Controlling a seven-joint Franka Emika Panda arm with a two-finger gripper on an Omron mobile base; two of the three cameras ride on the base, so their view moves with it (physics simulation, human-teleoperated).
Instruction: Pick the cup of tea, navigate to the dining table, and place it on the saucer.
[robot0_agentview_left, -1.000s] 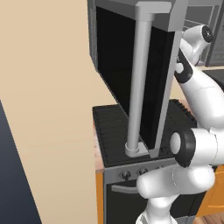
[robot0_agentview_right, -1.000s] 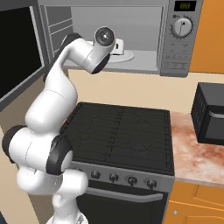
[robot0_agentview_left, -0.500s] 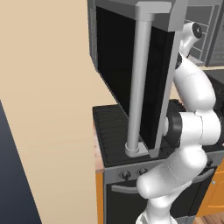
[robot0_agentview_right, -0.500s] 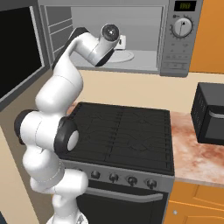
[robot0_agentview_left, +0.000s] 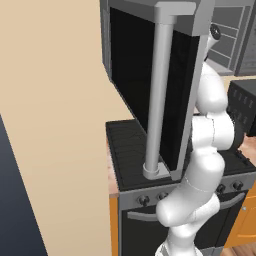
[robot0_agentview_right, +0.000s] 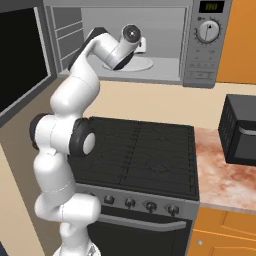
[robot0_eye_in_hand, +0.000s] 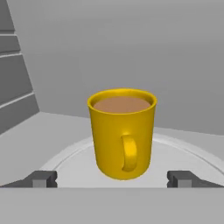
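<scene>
2 dark fingertips (robot0_eye_in_hand: 41, 179) of the gripper (robot0_eye_in_hand: 114, 179) stood spread wide, holding nothing, short of the cup of tea (robot0_eye_in_hand: 123, 132), which stood upright on the turntable (robot0_eye_in_hand: 74, 162) inside the open microwave (robot0_agentview_right: 200, 45), handle facing the hand.

In the right base view, the arm's wrist hides the cup of tea (robot0_eye_in_hand: 122, 133) inside the microwave (robot0_agentview_right: 200, 75). The microwave door (robot0_agentview_left: 150, 85) is cut off by the top edge.
</scene>
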